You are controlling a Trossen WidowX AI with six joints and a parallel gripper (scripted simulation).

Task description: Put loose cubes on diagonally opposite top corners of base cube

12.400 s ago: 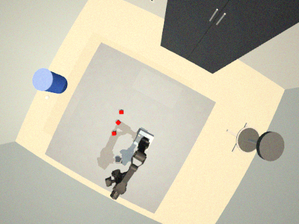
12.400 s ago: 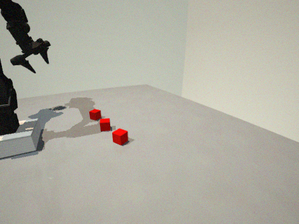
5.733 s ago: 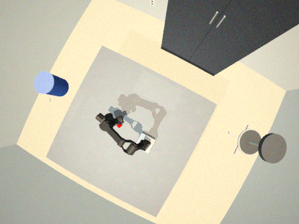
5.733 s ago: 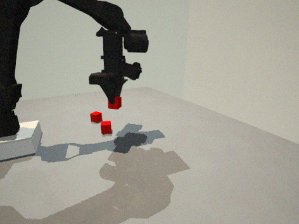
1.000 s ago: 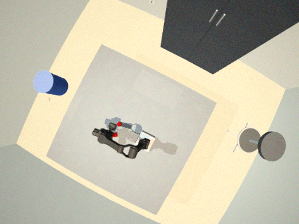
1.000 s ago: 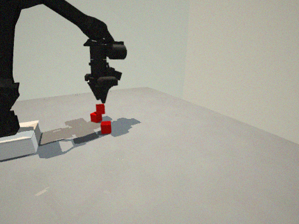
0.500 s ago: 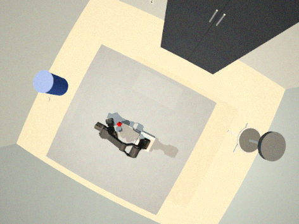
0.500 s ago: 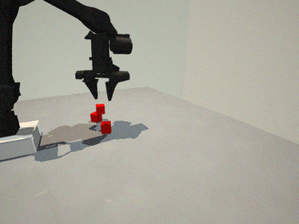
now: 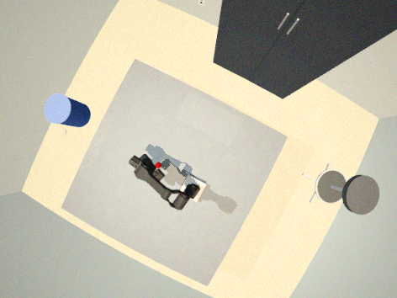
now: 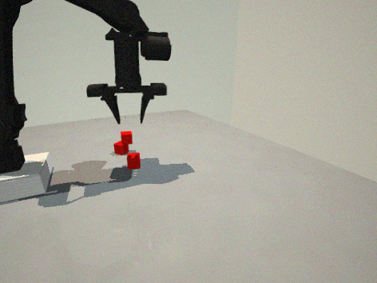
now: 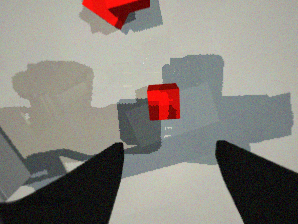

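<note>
The red base cube sits on the floor. One red cube rests on its top, offset to one side and overhanging, and looks level. Part of this stacked pair shows cut off at the top edge in the wrist view; in the top view the arm hides it. The other loose red cube lies flat on the floor, apart from the pair. My gripper is open and empty, pointing down, well above the cubes. In the wrist view the loose cube lies just beyond the fingertips.
A white block is at the arm's base. Arm shadows fall around the loose cube. Far off stand a blue cylinder, a round stool and a dark cabinet.
</note>
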